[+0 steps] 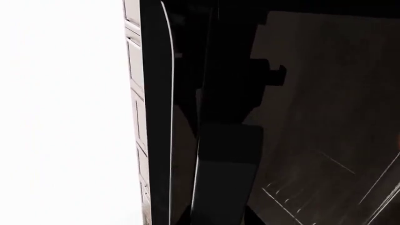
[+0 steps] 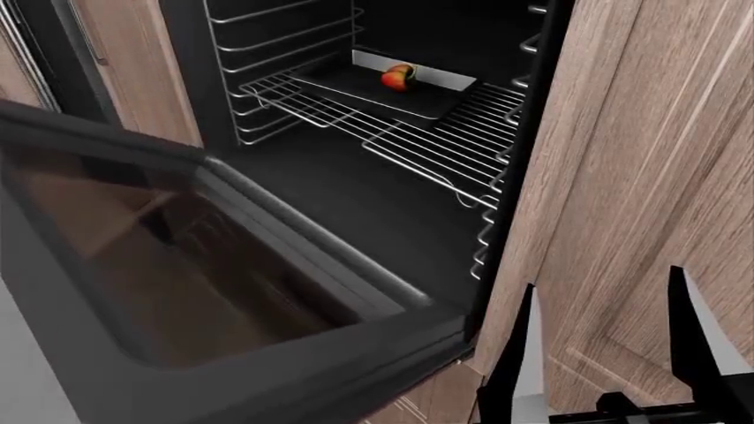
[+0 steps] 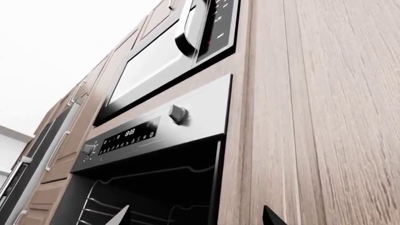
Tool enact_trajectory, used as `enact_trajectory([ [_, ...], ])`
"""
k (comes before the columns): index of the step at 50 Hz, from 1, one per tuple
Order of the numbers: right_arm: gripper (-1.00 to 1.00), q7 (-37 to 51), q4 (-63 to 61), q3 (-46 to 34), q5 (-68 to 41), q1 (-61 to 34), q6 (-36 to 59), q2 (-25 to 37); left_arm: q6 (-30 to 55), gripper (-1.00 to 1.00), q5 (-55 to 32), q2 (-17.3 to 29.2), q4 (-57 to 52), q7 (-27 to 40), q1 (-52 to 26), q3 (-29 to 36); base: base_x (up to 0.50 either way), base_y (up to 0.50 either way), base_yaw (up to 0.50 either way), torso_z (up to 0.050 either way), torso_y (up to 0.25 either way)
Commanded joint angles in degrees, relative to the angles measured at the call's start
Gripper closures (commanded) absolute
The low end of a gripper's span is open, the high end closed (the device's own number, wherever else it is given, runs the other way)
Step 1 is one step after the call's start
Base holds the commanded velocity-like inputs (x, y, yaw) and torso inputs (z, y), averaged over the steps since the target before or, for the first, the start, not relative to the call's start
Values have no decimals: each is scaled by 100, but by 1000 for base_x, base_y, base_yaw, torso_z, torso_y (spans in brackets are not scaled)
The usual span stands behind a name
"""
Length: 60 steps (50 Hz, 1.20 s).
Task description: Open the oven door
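The oven door (image 2: 177,265) hangs swung down and open at the left of the head view, its dark glass set in a grey frame. Its handle is out of sight. The left wrist view is filled from very close by dark glossy oven door glass (image 1: 312,117) with a dark upright edge (image 1: 156,117). My left gripper's jaws cannot be made out there. My right gripper (image 2: 601,283) stands open and empty in front of the wood panel to the right of the oven. Its fingertips (image 3: 122,216) frame the oven opening's right edge.
Inside the oven cavity, wire racks (image 2: 389,141) carry a dark tray (image 2: 365,88) with a red-yellow fruit (image 2: 400,77). Above the opening sit the control panel (image 3: 144,133) and a microwave (image 3: 168,56). A wood-grain cabinet panel (image 2: 637,159) is on the right.
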State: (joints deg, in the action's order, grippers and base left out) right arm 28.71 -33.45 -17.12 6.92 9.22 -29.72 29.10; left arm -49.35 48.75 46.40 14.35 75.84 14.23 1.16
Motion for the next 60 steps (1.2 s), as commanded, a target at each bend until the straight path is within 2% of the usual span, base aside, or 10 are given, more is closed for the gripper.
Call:
enact_trajectory([
  [1, -100, 9, 15, -10, -4, -7, -3, 0, -1058, 100, -190, -73, -664, 1410, -198, -64, 0, 0, 0, 0, 0],
  [14, -100, 4, 29, -26, -30, -33, -4, 12, -1064, 100, -154, -393, -441, 1416, -353, 14, 0, 0, 0, 2, 4],
  [25, -100, 16, 20, -29, -41, -7, -47, 30, -1064, 100, 194, -851, -478, 1416, -164, -349, 0, 0, 0, 1, 4],
  [49, -100, 37, 19, -44, -21, 13, -80, 36, -1064, 100, 39, -1193, -314, 1416, -92, -330, 0, 0, 0, 1, 4],
  [60, -100, 36, 38, -44, -62, -38, -69, 44, -1064, 100, -33, -1563, -87, 1416, -25, -486, 0, 0, 0, 1, 4],
])
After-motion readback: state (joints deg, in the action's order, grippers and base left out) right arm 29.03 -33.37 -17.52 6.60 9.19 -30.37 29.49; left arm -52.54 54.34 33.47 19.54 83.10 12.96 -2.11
